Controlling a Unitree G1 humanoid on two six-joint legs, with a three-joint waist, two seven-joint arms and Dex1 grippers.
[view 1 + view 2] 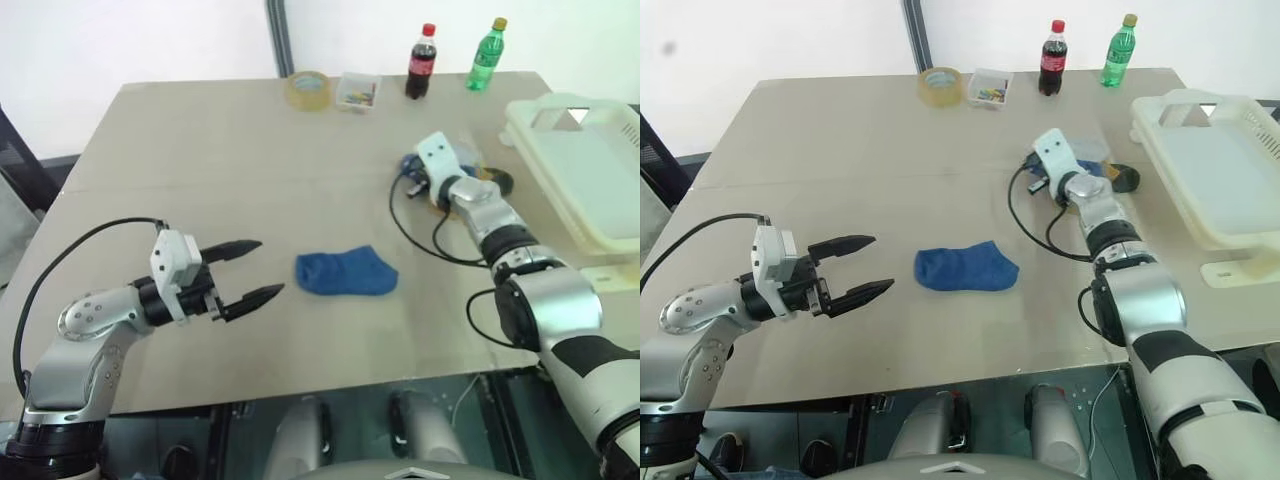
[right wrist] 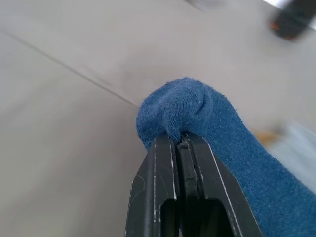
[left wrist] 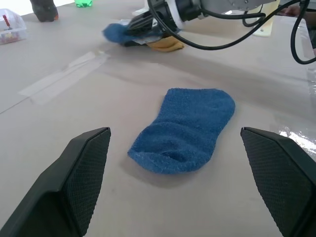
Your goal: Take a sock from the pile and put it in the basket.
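Right gripper point(image 2: 181, 143) is pinching a blue sock point(image 2: 207, 118) at the pile point(image 1: 440, 170), left gripper point(image 1: 250, 270) spread idle.

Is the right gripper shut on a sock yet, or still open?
Shut on the sock: in the right wrist view the right gripper has its two black fingers pressed together with a fold of blue fabric pinched at their tips.

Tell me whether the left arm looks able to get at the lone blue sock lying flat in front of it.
Probably yes. The left gripper is open and aimed at the blue sock, which lies flat on the table with bare surface between them. The right gripper is busy over at the pile.
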